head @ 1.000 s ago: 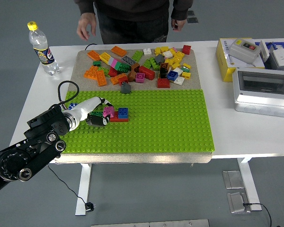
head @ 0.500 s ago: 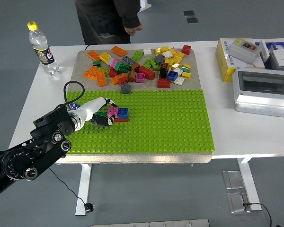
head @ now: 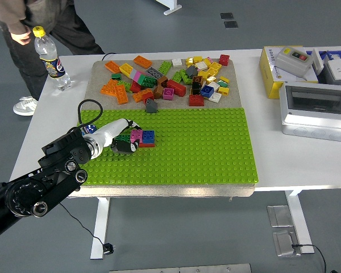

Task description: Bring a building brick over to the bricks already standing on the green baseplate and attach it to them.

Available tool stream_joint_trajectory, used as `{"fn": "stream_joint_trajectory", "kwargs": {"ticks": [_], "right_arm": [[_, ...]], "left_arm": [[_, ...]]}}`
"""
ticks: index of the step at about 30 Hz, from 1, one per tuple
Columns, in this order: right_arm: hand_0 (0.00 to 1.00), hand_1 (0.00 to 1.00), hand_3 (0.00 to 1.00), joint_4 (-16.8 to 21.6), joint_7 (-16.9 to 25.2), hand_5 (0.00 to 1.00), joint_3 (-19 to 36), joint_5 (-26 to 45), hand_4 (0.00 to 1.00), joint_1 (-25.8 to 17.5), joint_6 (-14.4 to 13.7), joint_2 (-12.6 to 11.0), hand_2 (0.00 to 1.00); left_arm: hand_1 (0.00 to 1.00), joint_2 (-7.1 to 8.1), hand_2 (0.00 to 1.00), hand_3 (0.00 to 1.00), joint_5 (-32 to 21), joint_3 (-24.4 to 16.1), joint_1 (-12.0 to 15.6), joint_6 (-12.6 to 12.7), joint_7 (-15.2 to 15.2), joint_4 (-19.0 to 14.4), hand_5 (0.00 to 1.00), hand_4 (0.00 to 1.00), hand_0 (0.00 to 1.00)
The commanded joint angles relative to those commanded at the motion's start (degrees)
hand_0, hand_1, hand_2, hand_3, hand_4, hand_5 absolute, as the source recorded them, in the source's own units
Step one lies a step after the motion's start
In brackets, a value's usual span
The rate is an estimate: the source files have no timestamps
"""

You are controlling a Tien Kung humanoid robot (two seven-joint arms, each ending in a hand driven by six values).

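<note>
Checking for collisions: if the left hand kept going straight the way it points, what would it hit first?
The left hand points right, so it would likely meet the small brick cluster on the green baseplate, which it seems nearly touching already.

I am working in what looks like a robotics lab or test room. A plain white table [head: 284,165] on metal legs stands on a bare grey floor [head: 216,239] with metal floor sockets [head: 231,24]. At the right end sit electrical boxes [head: 315,108] and a switch unit [head: 294,60] on a yellow carton [head: 268,68]. A cable [head: 82,227] trails under the table. A person [head: 40,17] stands at the far left corner, just behind a water bottle [head: 50,58].
</note>
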Motion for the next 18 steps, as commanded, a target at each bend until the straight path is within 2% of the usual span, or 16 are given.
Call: {"fn": "stream_joint_trajectory", "kwargs": {"ticks": [18], "right_arm": [[0.722,0.726,0.739,0.0,0.1,0.681,0.2,-0.1,0.515,0.0,0.0,0.0,0.773]], "left_arm": [[0.945,-0.23,0.927,0.524,-0.6,0.7,0.1,0.9,-1.8,1.7,0.207,0.391,0.994]]}}
